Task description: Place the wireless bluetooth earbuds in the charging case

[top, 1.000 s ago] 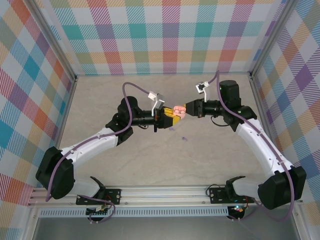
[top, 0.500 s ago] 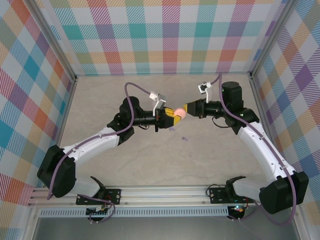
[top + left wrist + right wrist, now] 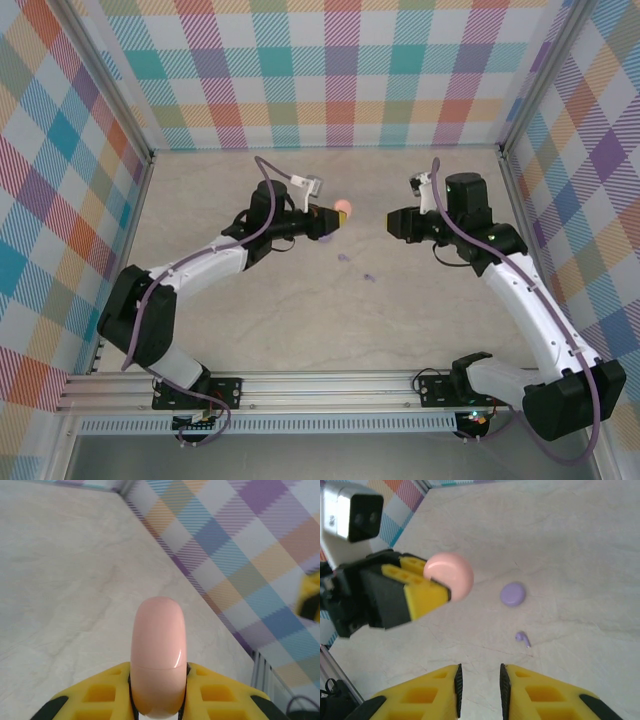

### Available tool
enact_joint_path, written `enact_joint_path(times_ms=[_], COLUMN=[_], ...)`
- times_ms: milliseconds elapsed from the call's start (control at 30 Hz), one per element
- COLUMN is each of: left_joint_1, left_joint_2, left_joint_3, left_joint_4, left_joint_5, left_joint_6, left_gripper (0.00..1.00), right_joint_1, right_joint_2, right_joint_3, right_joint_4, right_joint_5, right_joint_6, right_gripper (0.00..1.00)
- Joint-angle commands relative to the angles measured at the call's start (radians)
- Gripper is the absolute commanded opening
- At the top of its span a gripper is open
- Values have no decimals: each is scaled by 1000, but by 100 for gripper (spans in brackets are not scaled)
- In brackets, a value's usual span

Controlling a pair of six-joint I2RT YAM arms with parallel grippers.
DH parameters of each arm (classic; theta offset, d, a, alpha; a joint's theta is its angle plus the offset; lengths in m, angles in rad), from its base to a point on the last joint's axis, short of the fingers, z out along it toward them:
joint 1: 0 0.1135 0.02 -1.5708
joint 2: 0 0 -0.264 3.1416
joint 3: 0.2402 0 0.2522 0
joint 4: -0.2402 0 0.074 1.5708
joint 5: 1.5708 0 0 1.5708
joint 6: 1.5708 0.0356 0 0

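L gripper (image 3: pixel 329 215) clamped on closed pink case (image 3: pixel 158 650), held above table (image 3: pixel 250 330); R gripper (image 3: pixel 479 679) facing it, jaws slightly apart, empty; lilac case (image 3: pixel 512 593) + lilac earbud (image 3: pixel 522 638) lie below.

Both arms, the left arm (image 3: pixel 200 270) and the right arm (image 3: pixel 520 290), reach in toward mid-table with elbows bent outward, and the grippers face each other across a gap. The left gripper (image 3: pixel 330 215) is clamped tight on a pink case (image 3: pixel 157 650). The right gripper (image 3: pixel 480 685) has its jaws just a crack apart, nothing in them.
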Motion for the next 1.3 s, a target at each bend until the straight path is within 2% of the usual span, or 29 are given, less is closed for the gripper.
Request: enact_joint_path(times_ms=[0, 133, 333, 967, 1267], left_joint_1=[50, 101, 158, 272, 284], left_joint_2=[67, 170, 305, 576, 666], left_joint_3=[97, 197, 306, 465, 531], left_joint_4=[-155, -291, -398, -441, -520], left_joint_5=[-39, -52, -48, 11, -7], left_joint_6=[-61, -76, -83, -63, -40], left_gripper=[21, 22, 21, 21, 23], right_joint_1=[3, 3, 3, 4, 3], right_joint_2=[-34, -42, -54, -66, -56], right_joint_3=[-16, -32, -43, -71, -73], right_joint_4=[-32, -39, -48, -62, -70], right_joint_5=[19, 14, 10, -9, 2], right_joint_6=[-19, -11, -4, 24, 34], right_gripper=[30, 30, 30, 31, 32])
